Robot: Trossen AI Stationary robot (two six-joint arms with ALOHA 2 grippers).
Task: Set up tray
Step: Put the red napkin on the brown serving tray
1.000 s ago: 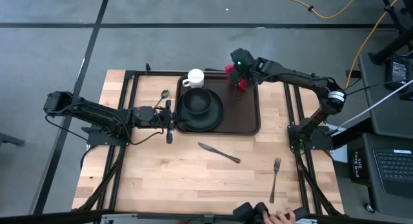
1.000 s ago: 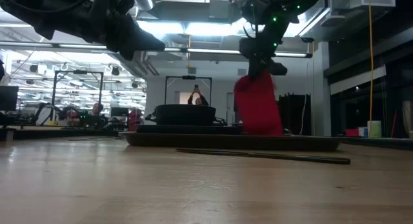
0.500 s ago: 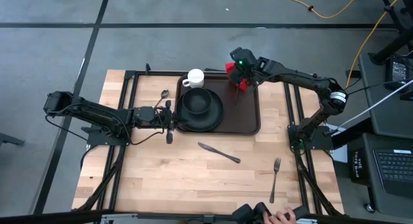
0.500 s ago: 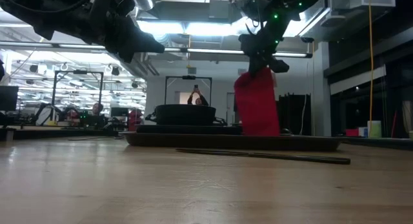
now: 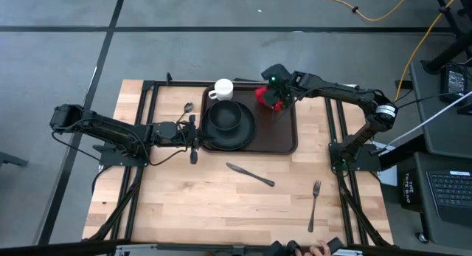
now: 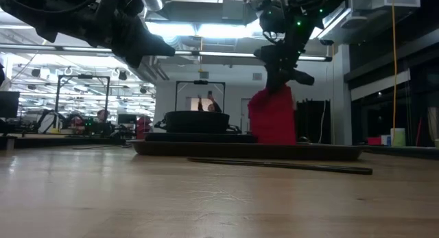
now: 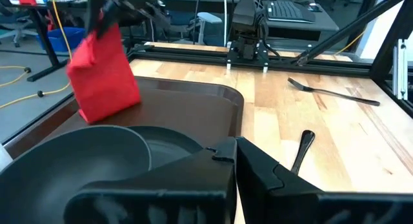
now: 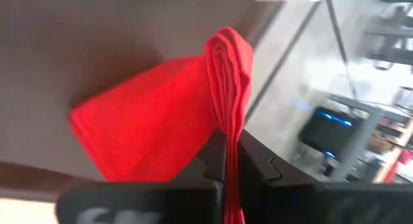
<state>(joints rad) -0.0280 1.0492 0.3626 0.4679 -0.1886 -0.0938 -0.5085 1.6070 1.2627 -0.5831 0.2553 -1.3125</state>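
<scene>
The right gripper is closed tight on the top fold of a red napkin, which hangs from the fingers over the far right part of the tray; in the low view its lower edge seems to reach the tray floor, but I cannot tell if it really rests there. The left gripper waits with its fingers closed and empty, just beside the left rim of the tray. As for the task, a part looks already done — a black plate with a bowl on it sits in the left half of the tray, and a white cup stands at the far rim next to it. The napkin is not yet released, and the cutlery is still outside: a spoon on the wood left of the tray, a knife in front of it, a fork nearer the front right. The tray itself lies in the far middle of the table — dark brown, rectangular with rounded corners and a raised rim, its right half still bare.
</scene>
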